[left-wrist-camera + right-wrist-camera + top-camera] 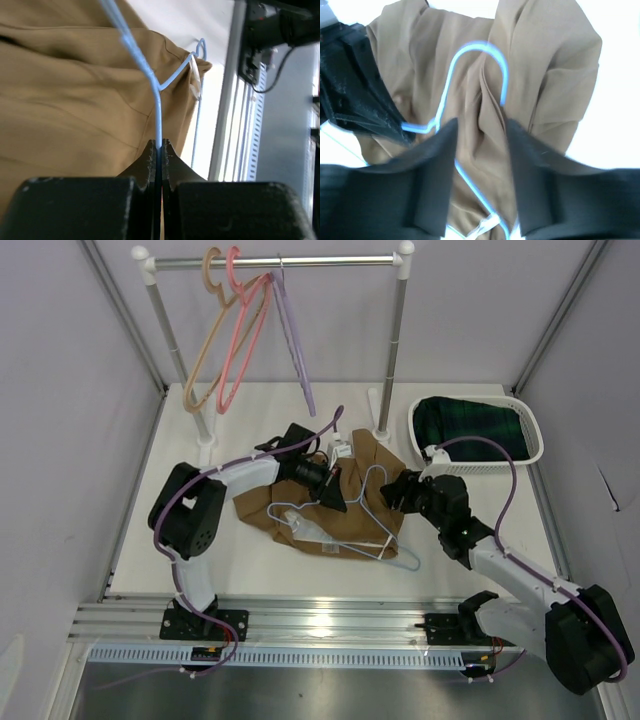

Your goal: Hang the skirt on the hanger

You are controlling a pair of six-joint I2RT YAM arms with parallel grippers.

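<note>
Jaws on my left gripper (pixel 159 152) are pressed tight on the hanger's (pixel 158 107) thin wire. Those on my right gripper (pixel 481 127) are partly open, close by the hook. I see the hanger lying on top of the skirt (pixel 300 512) in the middle of the table, its hook toward 12 o'clock. The right gripper sits at the skirt's 3 o'clock.

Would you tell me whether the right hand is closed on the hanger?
No, the right hand hangs partly open above the hanger and the skirt.
</note>
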